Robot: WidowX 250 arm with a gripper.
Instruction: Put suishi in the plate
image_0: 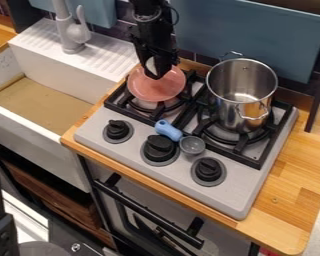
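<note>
Black oven handle [148,212] foremost, whitish sushi [150,66] gripped in tool [157,75], pink plate [156,91] beneath

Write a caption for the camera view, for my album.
Black robot tool above a pink plate on a toy stove, a steel pot alongside.

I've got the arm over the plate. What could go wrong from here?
The small white piece at the black two-finger gripper is by the back rim of the round pink plate; released there, it might roll off behind.

The plate sits on the open bars of the black metal burner grate, so pressing down off-centre could tip it.

The tall shiny steel pot stands close on the right; a sideways swing might knock it.
</note>
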